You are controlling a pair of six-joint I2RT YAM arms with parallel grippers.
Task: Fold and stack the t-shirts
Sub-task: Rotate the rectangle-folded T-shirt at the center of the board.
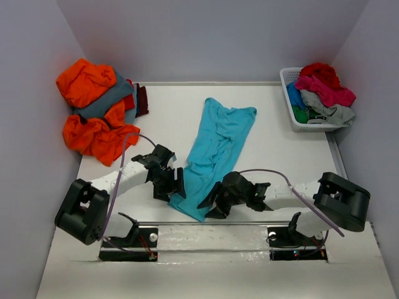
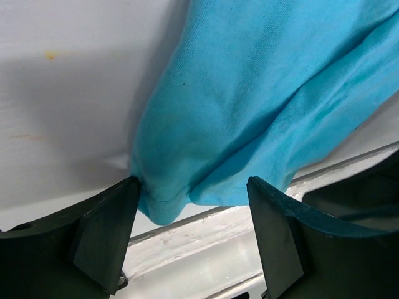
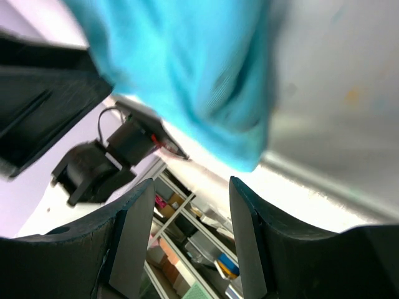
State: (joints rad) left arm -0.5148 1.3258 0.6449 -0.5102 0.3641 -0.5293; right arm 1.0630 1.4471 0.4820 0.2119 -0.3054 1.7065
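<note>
A turquoise t-shirt (image 1: 215,149) lies stretched in a long bunched strip down the middle of the table, with its near end close to the front edge. My left gripper (image 1: 174,187) sits at the left side of that near end. Its jaws stand open in the left wrist view (image 2: 193,187), and the shirt's hemmed corner (image 2: 159,202) lies just ahead between the fingertips, touching the left one. My right gripper (image 1: 210,207) is at the right side of the same end. It is open (image 3: 191,187) and empty, with the turquoise cloth (image 3: 187,75) blurred beyond its tips.
A heap of orange, slate grey and maroon shirts (image 1: 96,112) lies at the far left. A white slatted basket (image 1: 292,115) at the far right holds red, pink, light grey and green shirts (image 1: 324,93). The table's metal front edge (image 2: 206,230) runs just under both grippers.
</note>
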